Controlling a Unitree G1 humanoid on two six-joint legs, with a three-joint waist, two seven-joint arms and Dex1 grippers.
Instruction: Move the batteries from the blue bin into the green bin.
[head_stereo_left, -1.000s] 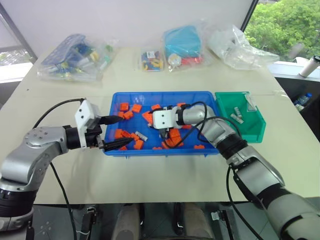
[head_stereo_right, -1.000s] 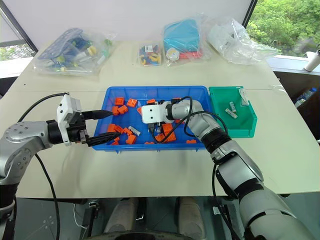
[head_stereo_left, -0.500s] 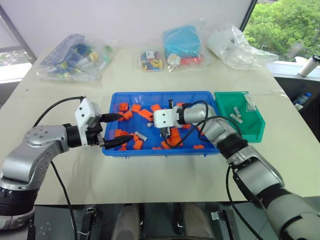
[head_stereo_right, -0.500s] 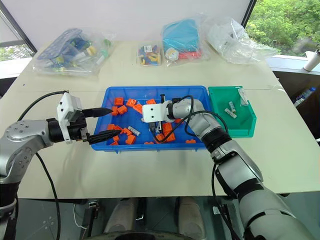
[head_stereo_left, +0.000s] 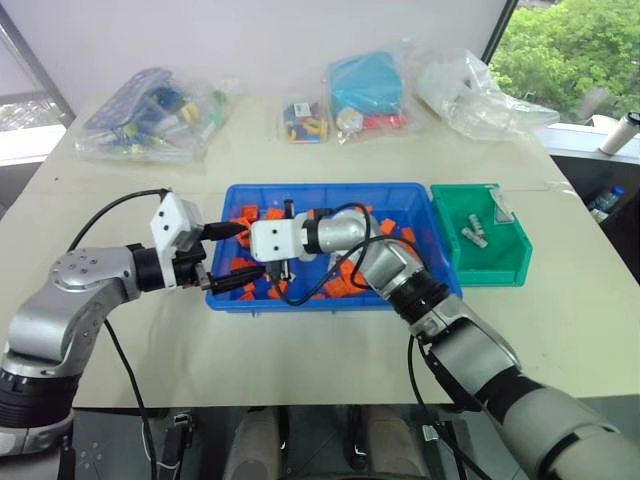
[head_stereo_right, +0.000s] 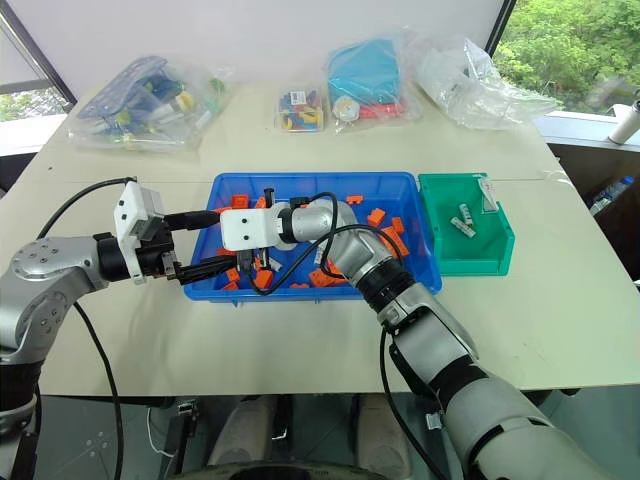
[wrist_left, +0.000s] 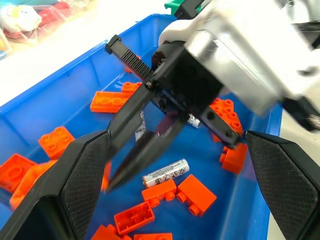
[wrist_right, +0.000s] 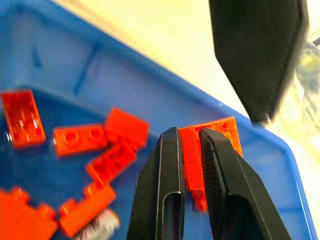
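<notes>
Currently I log: right gripper (wrist_left: 131, 167) nearly closed, empty, above a battery (wrist_left: 165, 172) near blue bin's (head_stereo_left: 330, 190) left edge; left gripper (head_stereo_left: 232, 256) wide.

Blue bin (head_stereo_left: 420, 205): bright blue all over, rim and floor alike. Bricks (wrist_left: 189, 193) inside it: plain orange. Battery (wrist_left: 166, 173) among them: silver-grey with dark print on its side. Green bin (head_stereo_left: 505, 255) at right: solid green; batteries (head_stereo_left: 474, 236) in it pale grey. Table (head_stereo_left: 300, 350): pale cream. Left gripper (head_stereo_left: 232, 260) and right gripper (wrist_left: 131, 166): black fingers, finely cross-hatched on the left one's pads (wrist_left: 75, 185); white housings behind, silver arms, black cables. Far side: teal box (head_stereo_left: 365, 85) in a clear bag; clear bag (head_stereo_left: 150, 115) at far left with mixed blue, yellow and green pieces; small bag (head_stereo_left: 303, 120) of yellow, blue and red bits.
</notes>
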